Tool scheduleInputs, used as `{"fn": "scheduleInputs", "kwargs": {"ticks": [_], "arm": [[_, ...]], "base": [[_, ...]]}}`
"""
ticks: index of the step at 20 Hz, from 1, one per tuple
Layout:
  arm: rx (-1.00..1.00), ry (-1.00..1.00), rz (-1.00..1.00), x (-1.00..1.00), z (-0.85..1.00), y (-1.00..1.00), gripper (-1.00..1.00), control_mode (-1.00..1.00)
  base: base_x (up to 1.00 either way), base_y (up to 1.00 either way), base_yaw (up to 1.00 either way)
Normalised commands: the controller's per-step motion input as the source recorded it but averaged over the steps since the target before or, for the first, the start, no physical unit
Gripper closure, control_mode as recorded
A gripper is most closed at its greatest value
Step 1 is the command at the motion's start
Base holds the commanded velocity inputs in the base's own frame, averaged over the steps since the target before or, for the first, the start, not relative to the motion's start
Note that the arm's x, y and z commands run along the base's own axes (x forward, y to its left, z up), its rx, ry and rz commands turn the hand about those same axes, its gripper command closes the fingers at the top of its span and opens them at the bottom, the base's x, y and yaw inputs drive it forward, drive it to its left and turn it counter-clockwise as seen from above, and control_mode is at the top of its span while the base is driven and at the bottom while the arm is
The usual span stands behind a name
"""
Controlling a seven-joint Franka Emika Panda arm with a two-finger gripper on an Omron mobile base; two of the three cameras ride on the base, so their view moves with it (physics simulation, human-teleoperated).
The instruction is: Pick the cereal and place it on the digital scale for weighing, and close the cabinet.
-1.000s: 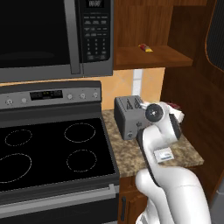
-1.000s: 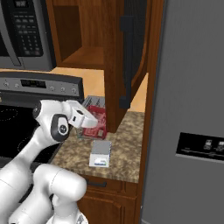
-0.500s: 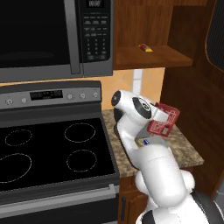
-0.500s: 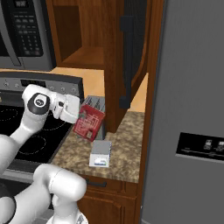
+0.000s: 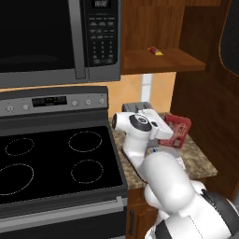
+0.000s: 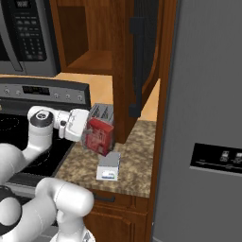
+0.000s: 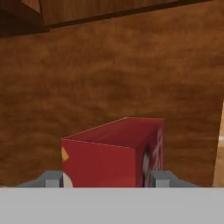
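- So we're mid-carry here: the two-finger gripper (image 6: 85,130) is clamped on the small red cereal box with a white panel (image 6: 100,136), holding it tilted up off the counter, right in front of the grey boxy toaster (image 6: 101,113).
- In the hand view the cereal (image 7: 114,151) sits between the two grey finger pads (image 7: 53,178), one on each side, so that grip looks solid to me.
- The flat white digital scale with blue edges (image 6: 108,167) lies on the speckled granite counter (image 6: 137,156), just below and a bit forward of the box. Nothing on it yet.
- Next move, I'd guess: bring the box down toward the scale, level it out, set it on the slab and let go. It's a thin, small target, so the tilt needs fixing first or the box tips.
- After that, the dark brown wooden cabinet door (image 6: 142,56) is wide open and needs closing.
- Stuff around: black microwave (image 5: 56,37), black glass stove top (image 5: 51,163), a tiny yellow-and-red item (image 5: 155,50) on the cabinet shelf, grey fridge (image 6: 208,118) at right.
- The toaster is close behind the box and the open door hangs over the counter, so watch both.
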Motion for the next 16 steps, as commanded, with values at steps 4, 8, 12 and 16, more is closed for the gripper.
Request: {"fn": "scheduleInputs", "kwargs": {"ticks": [4, 8, 12, 16], "arm": [[-0.26, -0.04, 0.08, -0.08, -0.37, -0.27, 1.0, -1.0], [-0.1, 0.06, 0.02, 0.12, -0.34, -0.03, 1.0, -1.0], [-0.03, 0.01, 0.02, 0.26, -0.46, -0.01, 1.0, -1.0], [-0.01, 0.0, 0.0, 0.31, -0.34, 0.0, 1.0, -1.0]], "base": [[0.0, 0.0, 0.0], [0.0, 0.0, 0.0], [0.0, 0.0, 0.0], [0.0, 0.0, 0.0]]}}
